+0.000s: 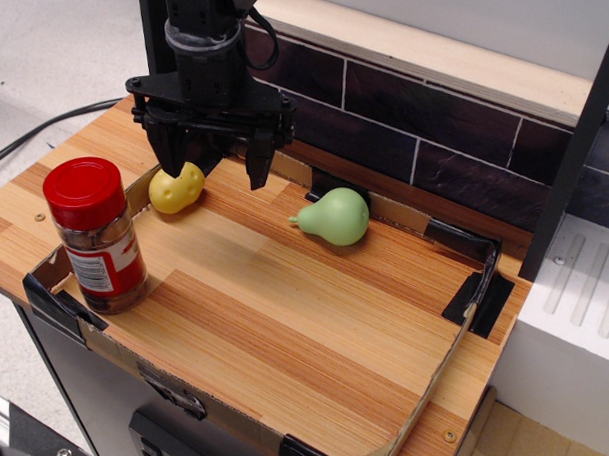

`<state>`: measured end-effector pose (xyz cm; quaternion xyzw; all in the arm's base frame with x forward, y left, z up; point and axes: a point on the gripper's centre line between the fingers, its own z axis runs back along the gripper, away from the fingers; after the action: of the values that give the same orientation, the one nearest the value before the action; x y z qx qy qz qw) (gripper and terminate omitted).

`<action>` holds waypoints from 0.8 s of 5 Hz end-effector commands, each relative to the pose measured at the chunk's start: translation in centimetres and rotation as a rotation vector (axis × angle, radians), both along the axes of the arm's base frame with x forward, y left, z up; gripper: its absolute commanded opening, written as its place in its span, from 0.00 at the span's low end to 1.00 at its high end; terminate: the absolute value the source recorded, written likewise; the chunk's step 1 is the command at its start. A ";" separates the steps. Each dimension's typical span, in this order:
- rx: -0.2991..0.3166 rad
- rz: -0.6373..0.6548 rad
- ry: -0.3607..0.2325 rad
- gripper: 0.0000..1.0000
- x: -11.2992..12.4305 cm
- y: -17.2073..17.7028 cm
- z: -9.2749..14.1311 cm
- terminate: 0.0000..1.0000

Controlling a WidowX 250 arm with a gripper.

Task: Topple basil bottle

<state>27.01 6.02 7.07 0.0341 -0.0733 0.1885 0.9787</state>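
Note:
The basil bottle (97, 236) stands upright at the front left corner of the wooden table; it is a clear jar with a wide red cap, a red-and-white label and brownish contents. My black gripper (214, 170) hangs over the back left of the table, well behind and to the right of the bottle. Its fingers are spread apart and hold nothing. The left finger (172, 155) is just in front of a yellow potato-like toy (176, 189).
A green pear (333, 216) lies on its side at the back middle. A low cardboard rim (459, 323) with black tape corners edges the table. A dark tiled wall (428, 122) runs behind, and a white block (571, 327) stands to the right.

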 end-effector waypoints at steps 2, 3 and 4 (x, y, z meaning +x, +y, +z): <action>0.029 -0.251 0.050 1.00 0.2 1.0 1.0 0.00; 0.003 -0.501 0.057 1.00 0.3 2.2 2.3 0.00; 0.078 -0.723 0.054 1.00 -0.4 3.2 3.0 0.00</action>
<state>25.81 9.00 8.72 0.0330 -0.0388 -0.1777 0.9828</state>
